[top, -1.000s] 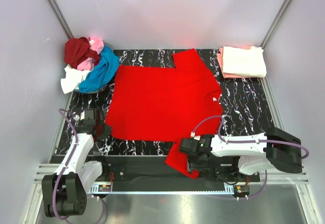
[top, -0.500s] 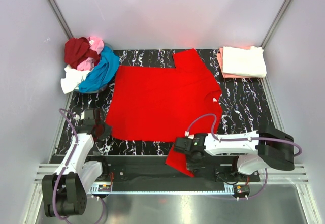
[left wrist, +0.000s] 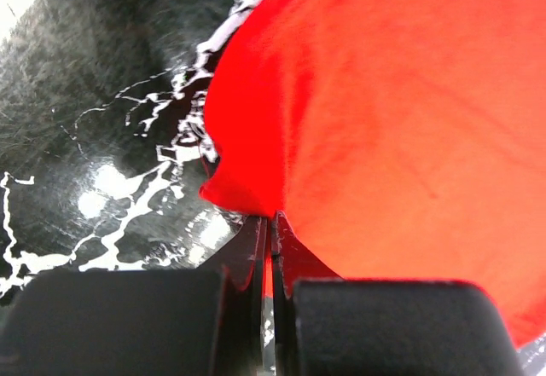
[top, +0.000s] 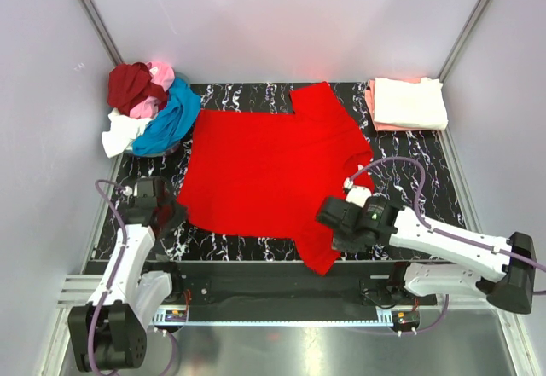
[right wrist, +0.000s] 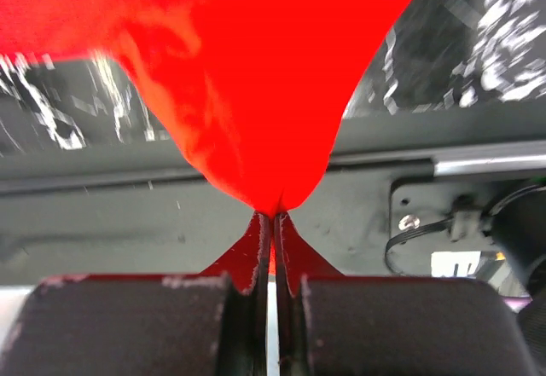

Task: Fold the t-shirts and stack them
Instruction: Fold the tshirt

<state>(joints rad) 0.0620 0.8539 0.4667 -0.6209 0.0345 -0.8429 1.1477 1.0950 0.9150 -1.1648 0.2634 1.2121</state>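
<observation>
We see our left gripper point(left wrist: 271, 221) pinching the bright red t-shirt point(top: 264, 167) at its 8 o'clock corner. Our right gripper point(right wrist: 274, 217) pinches it at 5 o'clock.

The bright red t-shirt point(top: 273, 171) is one plain colour on a black table point(top: 426, 150) veined with white marbling. At ten o'clock lie a dark red shirt point(top: 128, 86), a pink shirt point(top: 160, 73), a blue shirt point(top: 171, 120) and a white shirt point(top: 119, 133); at two o'clock a cream shirt point(top: 409, 103) tops a salmon shirt point(top: 371, 103).
</observation>
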